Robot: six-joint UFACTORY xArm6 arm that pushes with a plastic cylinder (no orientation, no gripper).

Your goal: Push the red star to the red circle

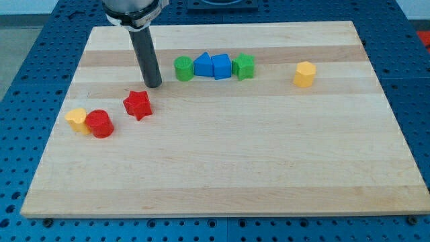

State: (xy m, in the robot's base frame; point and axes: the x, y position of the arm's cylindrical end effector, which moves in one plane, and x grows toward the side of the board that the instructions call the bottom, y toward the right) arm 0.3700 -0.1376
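The red star (pixel 137 105) lies on the wooden board at the view's left, a short gap to the right of and slightly above the red circle (pixel 100 124). The two do not touch. My tip (pixel 153 84) rests on the board above and to the right of the red star, apart from it, and to the left of the green round block (pixel 183 68).
A yellow block (pixel 76 119) touches the red circle's left side. A row of green round, two blue blocks (pixel 212 66) and a green block (pixel 244 66) sits at the top middle. Another yellow block (pixel 304 73) stands at the upper right. The board (pixel 235 168) has edges all round.
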